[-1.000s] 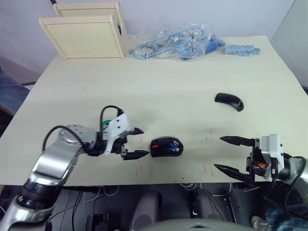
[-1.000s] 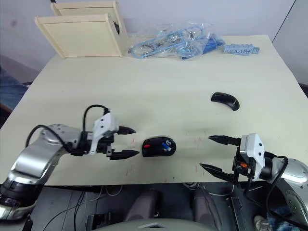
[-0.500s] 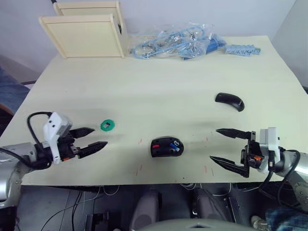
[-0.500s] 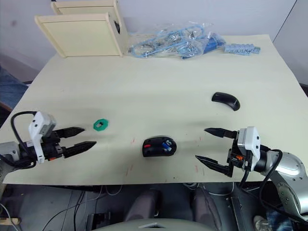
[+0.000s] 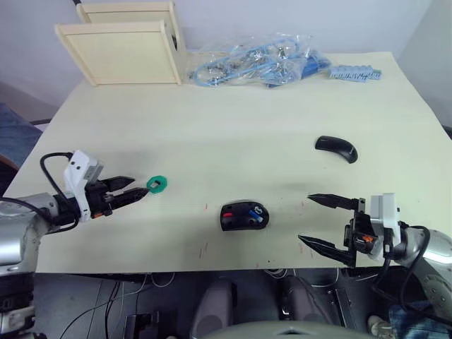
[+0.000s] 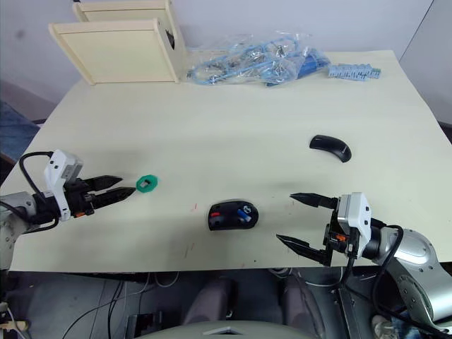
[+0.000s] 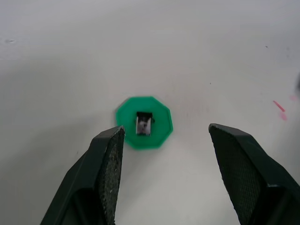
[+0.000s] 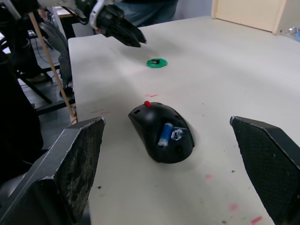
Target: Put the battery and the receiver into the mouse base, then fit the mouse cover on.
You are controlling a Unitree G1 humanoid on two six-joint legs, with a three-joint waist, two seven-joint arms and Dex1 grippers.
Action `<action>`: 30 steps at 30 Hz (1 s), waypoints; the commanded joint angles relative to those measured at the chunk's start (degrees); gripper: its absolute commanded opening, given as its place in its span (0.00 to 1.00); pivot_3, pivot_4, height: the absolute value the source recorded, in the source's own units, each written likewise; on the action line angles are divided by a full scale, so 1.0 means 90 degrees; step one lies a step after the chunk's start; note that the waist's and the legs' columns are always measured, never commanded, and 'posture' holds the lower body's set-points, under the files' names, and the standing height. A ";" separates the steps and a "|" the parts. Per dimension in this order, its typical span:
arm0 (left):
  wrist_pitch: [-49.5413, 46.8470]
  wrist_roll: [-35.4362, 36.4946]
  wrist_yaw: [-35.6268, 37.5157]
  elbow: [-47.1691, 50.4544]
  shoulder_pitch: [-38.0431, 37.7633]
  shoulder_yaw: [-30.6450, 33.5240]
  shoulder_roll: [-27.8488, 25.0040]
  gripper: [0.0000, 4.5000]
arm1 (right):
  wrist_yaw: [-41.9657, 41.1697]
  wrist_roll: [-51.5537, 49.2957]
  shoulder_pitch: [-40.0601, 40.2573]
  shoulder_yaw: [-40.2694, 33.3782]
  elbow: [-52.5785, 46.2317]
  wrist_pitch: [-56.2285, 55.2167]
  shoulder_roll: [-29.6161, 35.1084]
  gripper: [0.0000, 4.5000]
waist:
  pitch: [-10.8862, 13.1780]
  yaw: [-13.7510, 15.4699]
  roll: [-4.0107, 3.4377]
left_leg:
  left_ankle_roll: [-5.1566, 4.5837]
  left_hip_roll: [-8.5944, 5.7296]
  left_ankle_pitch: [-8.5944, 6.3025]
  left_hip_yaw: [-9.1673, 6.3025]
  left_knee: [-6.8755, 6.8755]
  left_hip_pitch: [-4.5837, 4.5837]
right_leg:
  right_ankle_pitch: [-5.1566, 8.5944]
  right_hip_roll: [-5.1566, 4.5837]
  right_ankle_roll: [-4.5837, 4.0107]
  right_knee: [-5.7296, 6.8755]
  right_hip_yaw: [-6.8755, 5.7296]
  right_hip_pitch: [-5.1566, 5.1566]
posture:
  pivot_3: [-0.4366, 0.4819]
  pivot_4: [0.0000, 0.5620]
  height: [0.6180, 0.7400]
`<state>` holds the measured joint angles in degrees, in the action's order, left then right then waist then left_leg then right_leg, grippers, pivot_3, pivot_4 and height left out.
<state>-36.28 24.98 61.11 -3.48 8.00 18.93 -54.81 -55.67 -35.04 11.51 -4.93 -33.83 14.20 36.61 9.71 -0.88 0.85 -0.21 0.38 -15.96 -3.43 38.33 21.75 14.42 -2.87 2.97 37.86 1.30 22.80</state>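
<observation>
Receiver (image 7: 143, 124) beyond left pincer (image 7: 166, 140) fingers.

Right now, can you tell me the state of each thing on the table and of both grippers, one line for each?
mouse base: open side up, cover off.
battery: lying inside the mouse base.
mouse cover: lying alone on the table, apart from the base.
green disc: flat on the table, small silvery part in its middle.
left gripper: open, fingertips just short of the green disc.
right gripper: open, empty.
</observation>
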 commanded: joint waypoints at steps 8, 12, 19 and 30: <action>0.0650 -0.0453 0.0244 -0.0867 0.0617 -0.0545 -0.0195 0.41 | 0.0201 -0.0005 0.0029 0.0013 -0.0329 -0.0068 -0.0054 1.00 | 0.0002 0.0006 0.0003 | 0.0000 0.0000 0.0000 0.0006 0.0000 0.0003 | 0.0000 0.0002 0.0000 0.0000 -0.0002 0.0002 | 0.48 0.27 1.00; 0.0821 -0.0590 0.0374 -0.1019 0.0728 -0.0719 -0.0222 0.29 | 0.0231 0.0018 0.0053 0.0049 -0.0340 -0.0078 -0.0056 1.00 | 0.0002 0.0009 0.0005 | 0.0000 0.0000 0.0000 0.0008 0.0000 0.0004 | 0.0000 0.0003 0.0000 0.0001 -0.0004 0.0002 | 0.48 0.27 1.00; 0.1114 -0.0738 0.0484 -0.1349 0.0910 -0.0835 -0.0260 0.29 | 0.0281 0.0022 0.0081 0.0064 -0.0369 -0.0081 -0.0056 1.00 | 0.0003 0.0009 0.0005 | 0.0000 0.0000 0.0000 0.0008 0.0001 0.0004 | 0.0000 0.0003 0.0000 0.0002 -0.0004 0.0003 | 0.48 0.27 1.00; 0.1485 -0.0969 0.0539 -0.1660 0.1141 -0.1084 -0.0149 0.29 | 0.0303 0.0016 0.0106 0.0047 -0.0367 -0.0073 -0.0058 1.00 | 0.0003 0.0011 0.0006 | -0.0001 -0.0001 0.0000 0.0012 0.0002 0.0005 | 0.0000 0.0002 0.0000 0.0002 -0.0005 0.0002 | 0.48 0.27 1.00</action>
<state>-24.09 16.79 65.99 -18.53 17.49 8.52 -55.77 -53.16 -34.31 12.26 -4.19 -34.98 14.23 36.11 9.74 -0.78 0.90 -0.22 0.38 -15.95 -3.32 38.34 21.79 14.42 -2.85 2.97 37.89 1.24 22.82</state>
